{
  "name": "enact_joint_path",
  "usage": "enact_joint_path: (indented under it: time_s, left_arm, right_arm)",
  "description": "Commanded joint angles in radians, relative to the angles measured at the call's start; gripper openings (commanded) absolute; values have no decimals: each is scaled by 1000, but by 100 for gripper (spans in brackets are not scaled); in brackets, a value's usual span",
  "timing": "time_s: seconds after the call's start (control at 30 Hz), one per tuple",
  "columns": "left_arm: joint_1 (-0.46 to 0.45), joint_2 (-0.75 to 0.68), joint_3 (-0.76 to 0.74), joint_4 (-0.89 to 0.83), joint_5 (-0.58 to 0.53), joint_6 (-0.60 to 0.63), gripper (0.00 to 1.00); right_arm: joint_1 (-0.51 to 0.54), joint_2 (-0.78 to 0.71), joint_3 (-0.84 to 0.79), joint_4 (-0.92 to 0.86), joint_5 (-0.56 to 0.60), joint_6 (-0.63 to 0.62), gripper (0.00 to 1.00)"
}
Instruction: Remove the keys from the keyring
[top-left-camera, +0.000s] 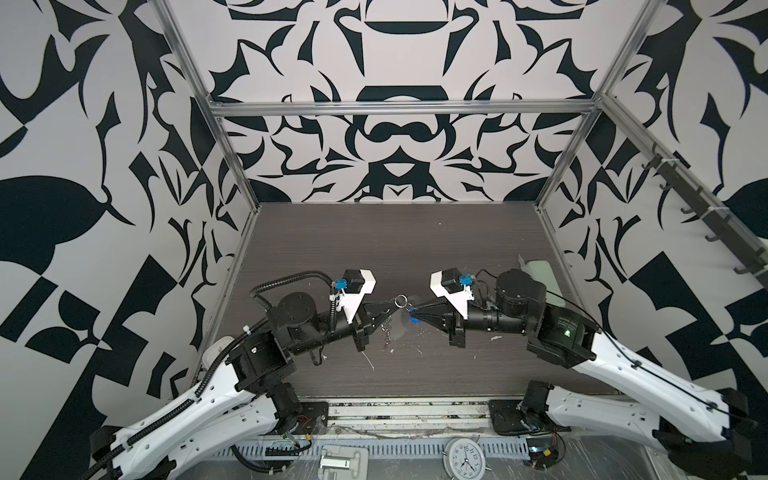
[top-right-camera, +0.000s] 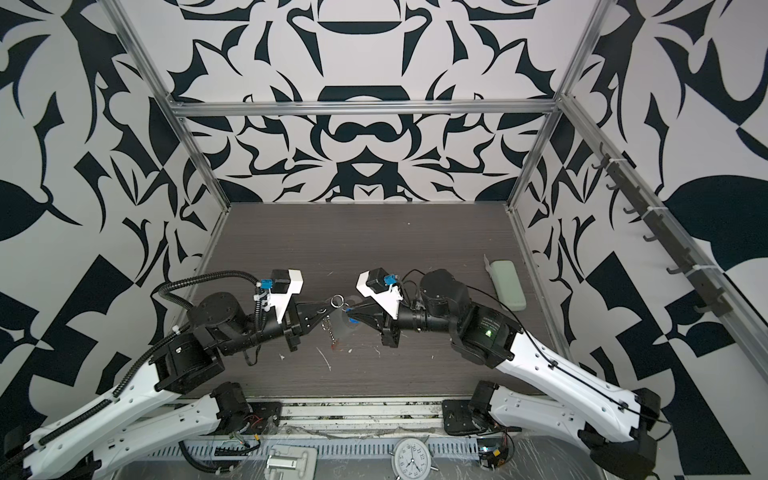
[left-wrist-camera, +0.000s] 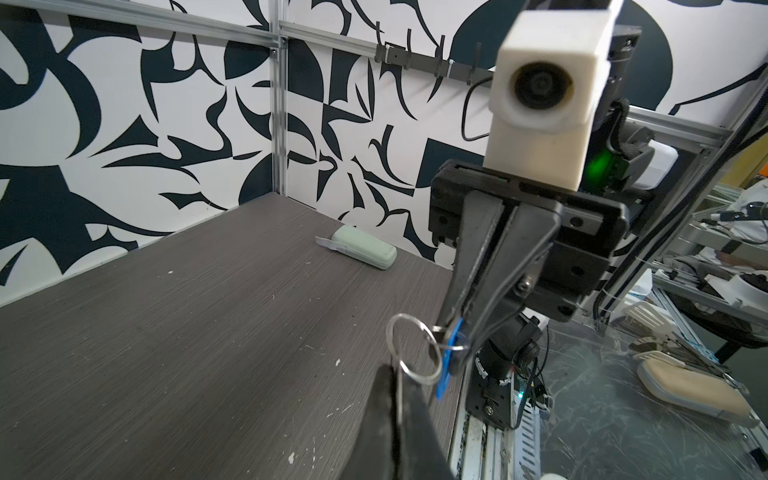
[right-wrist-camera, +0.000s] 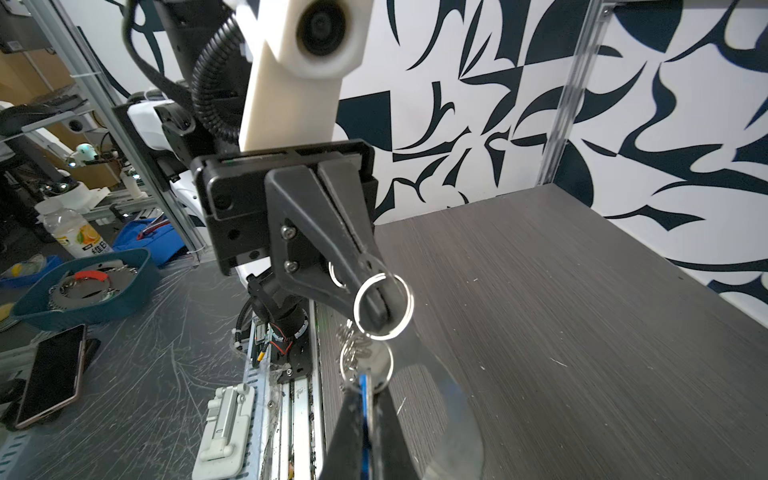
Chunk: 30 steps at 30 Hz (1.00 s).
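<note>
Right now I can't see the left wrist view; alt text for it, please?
Above a dark table, the left end effector pinches a silver key ring while the right end effector, facing it, pinches a blue-tagged key linked to that ring. A pale-green case lies by the wall.

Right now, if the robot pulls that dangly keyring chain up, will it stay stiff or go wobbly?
Probably wobbly: the keyring chain hangs limp in loose links below the left pincer, so it would likely swing. It seems light, since thin pincer tips alone hold it up.
</note>
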Motion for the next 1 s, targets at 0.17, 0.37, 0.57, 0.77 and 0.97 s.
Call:
enact_joint_path:
  time_s: [0.17, 0.37, 0.57, 0.77, 0.97]
  left_arm:
    - [4, -10, 61, -24, 98, -10, 0]
    - [2, -4, 65, -46, 126, -27, 0]
    - [3, 20, 66, -55, 142, -41, 0]
    - [2, 53, 71, -67, 124, -46, 0]
    - [1, 69, 78, -86, 27, -51, 21]
  right_arm:
    - [2, -51, -4, -29, 130, -6, 0]
    - [2, -68, 10, -42, 165, -19, 0]
    - [2, -67, 24, -32, 157, -27, 0]
    - [2, -42, 49, -41, 111, -45, 0]
    - [2, -23, 54, -23, 78, -20, 0]
